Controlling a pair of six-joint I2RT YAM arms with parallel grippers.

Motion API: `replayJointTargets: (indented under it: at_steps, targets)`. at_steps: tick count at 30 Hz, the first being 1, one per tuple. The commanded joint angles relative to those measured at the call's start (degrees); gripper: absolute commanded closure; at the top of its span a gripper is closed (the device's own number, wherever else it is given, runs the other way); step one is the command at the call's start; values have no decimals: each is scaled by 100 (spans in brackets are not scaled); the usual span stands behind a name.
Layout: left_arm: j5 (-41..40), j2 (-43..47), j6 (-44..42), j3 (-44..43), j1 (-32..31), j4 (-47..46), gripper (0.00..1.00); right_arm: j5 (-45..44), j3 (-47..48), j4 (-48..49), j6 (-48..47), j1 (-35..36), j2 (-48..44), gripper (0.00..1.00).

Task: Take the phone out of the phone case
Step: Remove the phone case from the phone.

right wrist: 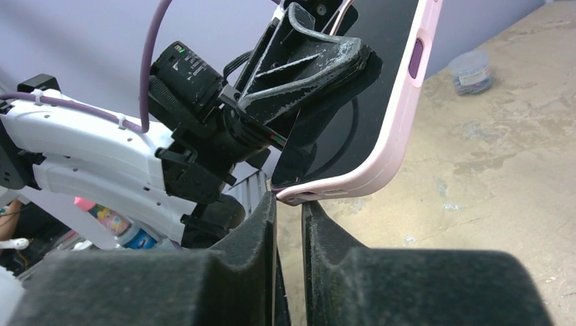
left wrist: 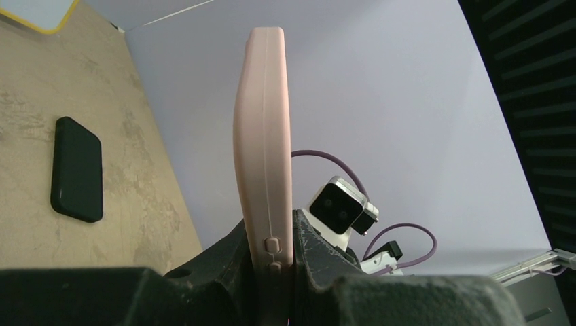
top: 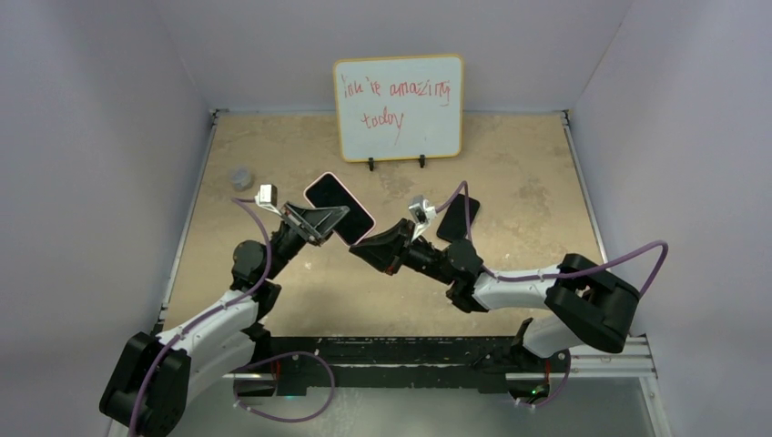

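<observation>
Top external: left gripper (top: 320, 220) holds the phone (top: 339, 204) up off the table (top: 528, 173), screen facing up, tilted. Right gripper (top: 360, 248) sits at the phone's near lower corner. A black slab (top: 458, 218) lies flat on the table beyond the right arm. Whiteboard (top: 398, 107) at the back.

Left wrist: pink phone case (left wrist: 265, 136) seen edge-on, upright, clamped between both fingers (left wrist: 319, 251) near the side buttons. Firm hold across phone and case together.

Right wrist: fingers (right wrist: 326, 231) stand close together with only a thin slit between them, right at the case's bottom corner. Cannot tell whether they pinch the lip or merely touch it.

Judgement: phone is seated in the case, so this is the peel-start step. Next move calls for a sure bite on the case lip alone, then pulling that corner off the phone while the left hold resists.
</observation>
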State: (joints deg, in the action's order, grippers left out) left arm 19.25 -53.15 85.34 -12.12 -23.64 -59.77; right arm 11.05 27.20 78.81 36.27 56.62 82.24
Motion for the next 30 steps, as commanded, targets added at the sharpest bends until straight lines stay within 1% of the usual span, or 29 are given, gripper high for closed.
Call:
replayJointTargets:
  at_steps: [1, 3, 5, 9, 12, 17, 21, 27, 30]
  targets:
    - [273, -35, 322, -315, -27, -780, 100, -320, 172, 247, -455, -7, 43, 88]
    - [322, -39, 351, -331, -27, -825, 100, -346, 185, 93, -544, -2, 10, 91]
    - [341, 13, 324, -358, -27, -751, 100, -423, 208, -75, -612, -2, -53, 92]
    - [423, 121, 182, -434, -27, -524, 100, -858, 327, -551, -679, -1, -225, 94]
    - [421, 178, 56, -423, -27, -354, 100, -791, 338, -583, -762, -2, -283, 92]
    - [457, 107, -35, -448, -27, -437, 100, -548, 58, -569, -764, -23, -435, 75]
    - [475, 35, -109, -468, -27, -491, 100, -551, -273, -820, -729, -158, -828, 66]
    - [340, 21, -157, -412, -27, -562, 100, -1048, -531, -1322, -638, -357, -1510, 53]
    - [334, -15, -166, -443, -25, -583, 100, -919, -537, -1298, -559, -406, -1653, 46]
